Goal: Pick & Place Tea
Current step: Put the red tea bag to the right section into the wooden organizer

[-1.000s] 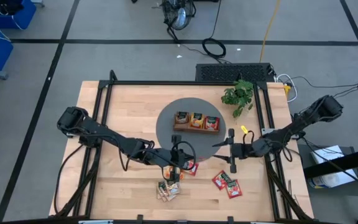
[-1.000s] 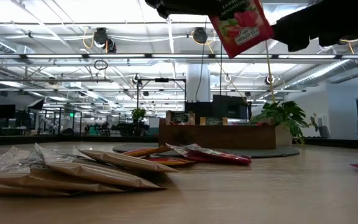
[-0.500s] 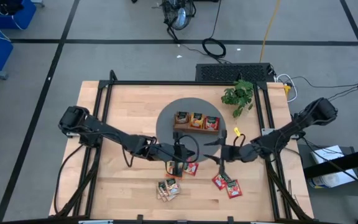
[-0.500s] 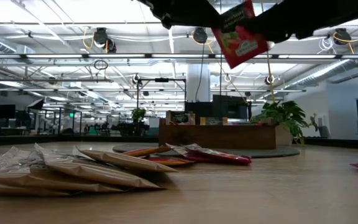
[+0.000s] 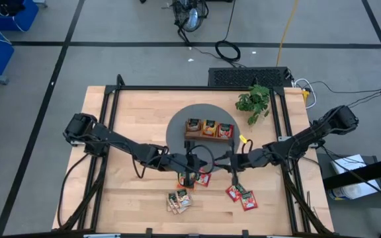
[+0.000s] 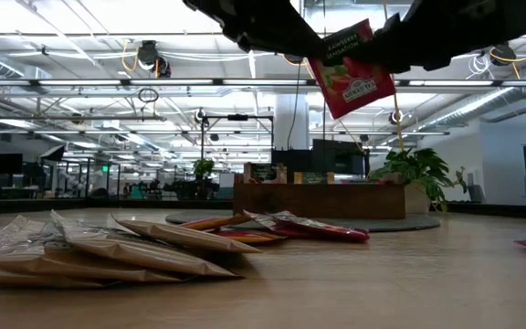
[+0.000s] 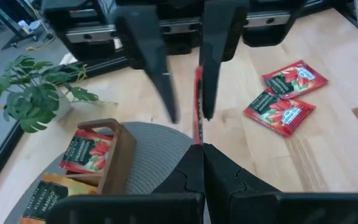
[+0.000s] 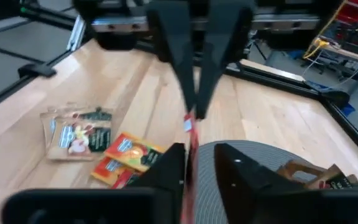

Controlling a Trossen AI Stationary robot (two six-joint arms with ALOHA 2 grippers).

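At the table's left edge the left arm reaches in toward the middle, and its left gripper (image 5: 192,162) hangs above the wood in front of the tray, fingers clamped tight on the rim of a red tea sachet (image 6: 350,68). That sachet is up in the air, on edge and a little tilted, well clear of the table. Below and slightly left of it, near the front edge, lies a loose pile of green-and-tan sachets (image 5: 178,200). Just under the left gripper, an orange sachet (image 5: 184,178) and a red one (image 5: 203,178) lie flat on the wood, touching.

Behind them sits the wooden tray (image 5: 186,136) on a grey round mat (image 5: 177,139); its three compartments hold a green-and-tan sachet, an orange sachet and a red sachet, left to right.

Right of the held sachet, the right gripper (image 5: 228,162) faces the left one. Its fingers (image 7: 157,68) stand on either side of the sachet's free end, with a gap showing on one side, so the jaws have not closed on it. Farther right and nearer the front, two red sachets (image 5: 241,196) lie side by side. A small leafy plant (image 5: 253,100) stands at the back right, beside the mat.
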